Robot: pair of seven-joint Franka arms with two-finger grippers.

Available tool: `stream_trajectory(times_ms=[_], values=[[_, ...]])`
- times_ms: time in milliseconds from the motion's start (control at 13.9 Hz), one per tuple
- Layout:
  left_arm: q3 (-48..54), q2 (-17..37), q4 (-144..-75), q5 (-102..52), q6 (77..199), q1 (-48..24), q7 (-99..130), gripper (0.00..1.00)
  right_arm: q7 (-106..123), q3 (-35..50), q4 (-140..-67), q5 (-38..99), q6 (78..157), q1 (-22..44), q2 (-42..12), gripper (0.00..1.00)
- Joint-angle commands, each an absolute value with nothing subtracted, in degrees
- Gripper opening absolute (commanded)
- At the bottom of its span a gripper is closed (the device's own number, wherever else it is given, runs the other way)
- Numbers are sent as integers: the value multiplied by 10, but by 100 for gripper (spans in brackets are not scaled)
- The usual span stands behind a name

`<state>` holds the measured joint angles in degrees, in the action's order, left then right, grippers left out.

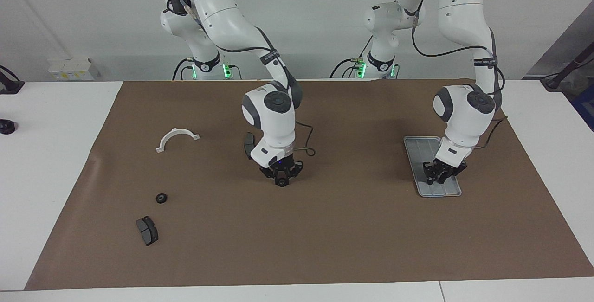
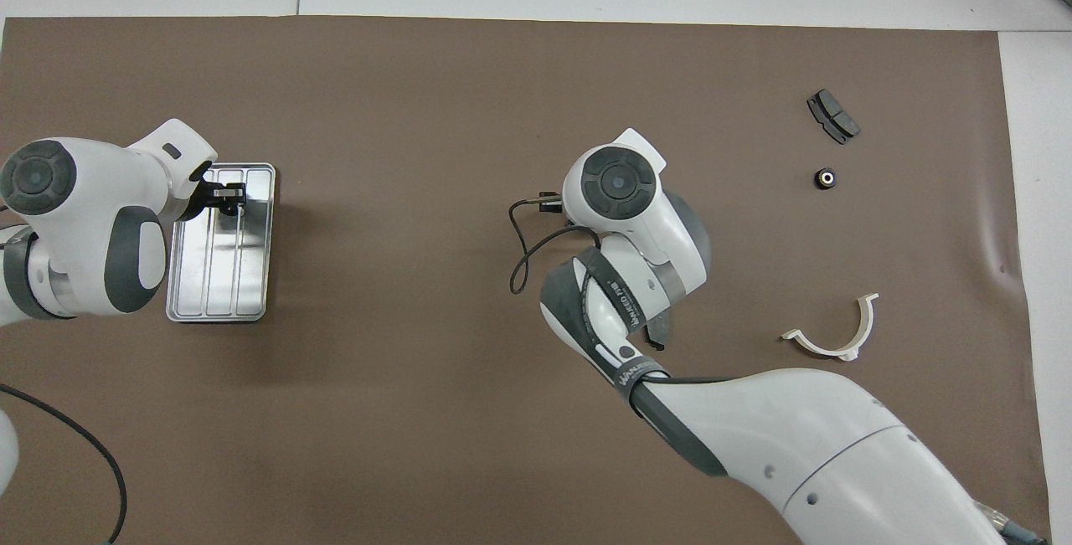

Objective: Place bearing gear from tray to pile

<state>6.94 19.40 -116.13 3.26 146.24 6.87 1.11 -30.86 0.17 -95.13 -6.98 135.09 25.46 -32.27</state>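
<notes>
Evidently my right claw (image 1: 281, 177) is clamped on a small black bearing gear (image 1: 281, 182), low over mid-counter, so I judge the carry is underway. In the overhead view, the pile (image 1: 161, 198), just one gear, lies at three o'clock. Next I should travel there and release beside it, short of the brake pad (image 1: 147, 230). My left claw (image 1: 441, 172) waits over the tray (image 1: 420, 146); its grip I cannot tell.

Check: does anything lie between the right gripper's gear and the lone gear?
Nothing visible does. Only bare mat separates the right gripper, shut on a gear, from the lone gear; white bracket and brake pad sit aside.
</notes>
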Motion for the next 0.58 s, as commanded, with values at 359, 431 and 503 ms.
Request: stream_trajectory(times_ms=[359, 431, 503], values=[[70, 172, -1148, 25, 1403, 66, 4, 0, -111, 11, -951, -71, 1309, 74, -281, 0], [73, 160, -1134, 22, 1375, 65, 7, 0, -87, 12, -952, -71, 1308, 53, -282, 0], [84, 151, -1116, 3, 1349, 61, 18, 0, -68, 12, -952, -70, 1309, 36, -282, 0]])
